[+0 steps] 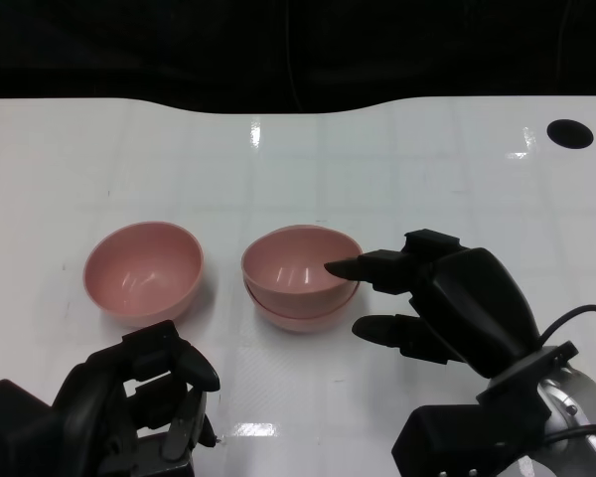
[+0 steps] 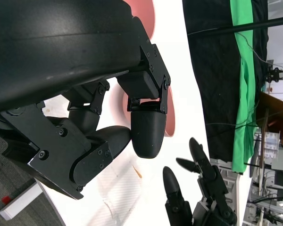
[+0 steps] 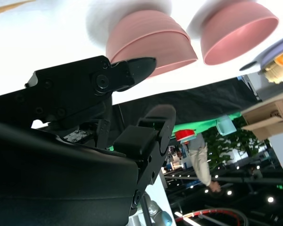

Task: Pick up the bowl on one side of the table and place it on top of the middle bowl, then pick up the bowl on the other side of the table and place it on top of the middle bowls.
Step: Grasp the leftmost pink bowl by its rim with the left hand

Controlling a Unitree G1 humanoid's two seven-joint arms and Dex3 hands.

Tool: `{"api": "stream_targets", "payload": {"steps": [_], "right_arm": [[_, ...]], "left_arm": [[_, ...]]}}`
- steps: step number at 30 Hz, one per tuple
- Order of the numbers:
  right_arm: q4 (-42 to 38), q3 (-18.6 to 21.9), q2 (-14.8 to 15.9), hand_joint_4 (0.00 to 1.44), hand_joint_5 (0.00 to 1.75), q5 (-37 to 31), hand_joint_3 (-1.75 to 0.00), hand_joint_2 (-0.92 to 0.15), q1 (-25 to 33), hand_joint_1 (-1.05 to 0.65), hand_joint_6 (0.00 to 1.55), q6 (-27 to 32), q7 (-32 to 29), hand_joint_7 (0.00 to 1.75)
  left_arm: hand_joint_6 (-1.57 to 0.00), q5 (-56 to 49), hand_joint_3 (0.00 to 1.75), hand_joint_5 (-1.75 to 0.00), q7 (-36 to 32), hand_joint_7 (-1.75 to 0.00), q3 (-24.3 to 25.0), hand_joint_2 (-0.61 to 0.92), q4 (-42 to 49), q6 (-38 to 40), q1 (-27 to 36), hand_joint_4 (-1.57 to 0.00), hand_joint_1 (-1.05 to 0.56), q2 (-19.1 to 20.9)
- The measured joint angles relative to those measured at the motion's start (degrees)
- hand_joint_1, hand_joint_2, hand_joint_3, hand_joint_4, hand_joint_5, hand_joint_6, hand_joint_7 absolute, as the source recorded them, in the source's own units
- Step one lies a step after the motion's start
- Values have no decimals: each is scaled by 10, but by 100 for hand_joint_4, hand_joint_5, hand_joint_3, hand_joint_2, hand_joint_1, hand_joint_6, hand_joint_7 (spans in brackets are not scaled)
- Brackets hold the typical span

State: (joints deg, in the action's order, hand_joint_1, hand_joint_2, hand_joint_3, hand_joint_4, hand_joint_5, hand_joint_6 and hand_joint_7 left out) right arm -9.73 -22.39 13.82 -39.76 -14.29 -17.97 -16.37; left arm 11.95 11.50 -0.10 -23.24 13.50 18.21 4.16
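The right hand (image 1: pixel 432 298) is seen low at the right of the worktop (image 1: pixel 397 169), with its fingers (image 1: pixel 363 268) spread and nothing held. One fingertip is stretched toward the rim of the stacked bowls (image 1: pixel 300 273) and overlaps that rim in the head view; whether it touches cannot be told. A lower finger is held just beside the stack, above the worktop surface. In the right wrist view the same hand (image 3: pixel 132 94) is shown with its fingers apart, and the stack (image 3: pixel 151 42) is seen just beyond the fingertip, with the single bowl (image 3: pixel 238 30) farther on.

The left hand (image 1: pixel 149 393) is seen low at the left, with its fingers curled inward on nothing. It is placed near the single bowl (image 1: pixel 144 270) but apart from it. In the left wrist view the curled fingers (image 2: pixel 148 129) are shown close together, and a pink bowl (image 2: pixel 167 117) is partly hidden behind them; the right hand (image 2: pixel 198 188) is also seen there, fingers apart.

The stack is made of one pink bowl nested in another and is set at the middle of the worktop. The single pink bowl is set upright to its left, near it but not touching. A person (image 3: pixel 200 155) is seen in the background of the right wrist view.
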Motion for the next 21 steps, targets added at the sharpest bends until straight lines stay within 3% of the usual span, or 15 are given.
{"api": "stream_targets", "payload": {"steps": [6, 10, 11, 14, 16, 21], "right_arm": [[16, 23, 0, 70, 140, 34, -1, -89, 30, -23, 97, -18, 9, 45], [41, 41, 0, 69, 153, 65, -4, -89, 61, -17, 98, -27, 27, 59], [45, 45, 1, 70, 147, 77, -12, -86, 68, -14, 96, -33, 32, 69], [50, 57, 0, 72, 135, 110, -91, -47, 87, -12, 90, -49, 49, 85], [59, 66, 0, 74, 137, 132, -105, -39, 98, -10, 89, -51, 62, 90], [88, 88, -3, 79, 145, 183, -122, -32, 135, -3, 89, -50, 98, 94]], "left_arm": [[-86, 0, 129, -167, 0, -143, 1, 41, 0, -2, 0, -82, -15, 0], [-86, 1, 129, -168, 0, -144, 3, 40, 0, -2, 0, -82, -17, 0], [-86, 1, 128, -167, 0, -144, 3, 40, 0, -2, 0, -82, -17, 0], [-86, 0, 126, -167, 0, -144, 4, 41, 1, -3, 0, -82, -18, 0], [-87, 0, 125, -167, 0, -143, 3, 41, 1, -3, 0, -83, -18, 1], [-87, 0, 125, -165, 0, -141, 4, 43, 1, -6, 0, -83, -16, 0]]}}
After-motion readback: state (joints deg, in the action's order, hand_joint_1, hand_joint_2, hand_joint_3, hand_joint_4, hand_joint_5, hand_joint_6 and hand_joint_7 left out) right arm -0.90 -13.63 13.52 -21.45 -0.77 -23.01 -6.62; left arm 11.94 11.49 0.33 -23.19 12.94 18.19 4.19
